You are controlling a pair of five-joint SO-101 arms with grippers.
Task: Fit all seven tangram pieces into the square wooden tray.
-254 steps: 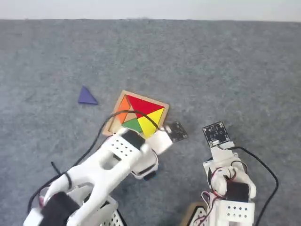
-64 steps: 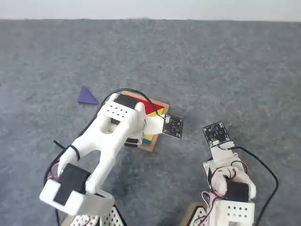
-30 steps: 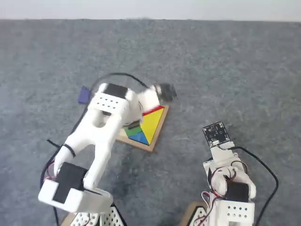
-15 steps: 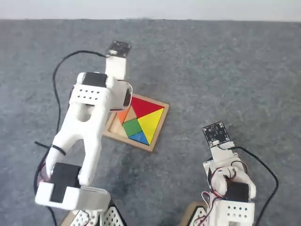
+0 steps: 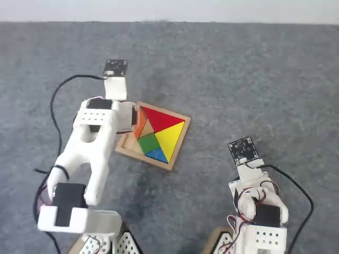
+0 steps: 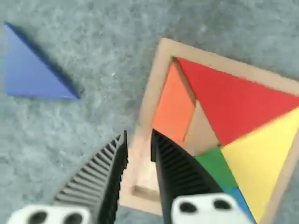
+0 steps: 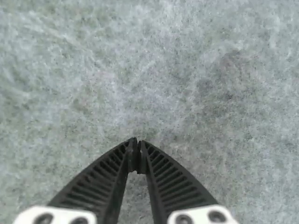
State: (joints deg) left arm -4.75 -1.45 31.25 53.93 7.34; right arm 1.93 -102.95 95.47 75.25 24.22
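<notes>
The square wooden tray (image 5: 170,163) (image 6: 148,100) holds a red triangle (image 5: 161,119) (image 6: 233,102), a yellow triangle (image 5: 170,138), an orange piece (image 6: 173,109), a green square (image 5: 148,142) and a small blue triangle (image 5: 157,154). Bare wood shows in a small triangular gap (image 6: 201,128) and at the tray's near-left corner. A violet-blue triangle (image 6: 32,70) lies on the carpet to the left of the tray. My left gripper (image 6: 138,135) hangs over the tray's left rim, slightly open and empty. My right gripper (image 7: 136,141) is shut over bare carpet.
Grey carpet covers the whole table. The left arm (image 5: 98,132) stretches along the tray's left side with its cable looping beside it. The right arm (image 5: 254,206) stands folded at the front right, apart from the tray.
The left arm has swung off the tray toward the back left, uncovering the pieces, then settled at the tray's left edge. The right arm has not moved.
</notes>
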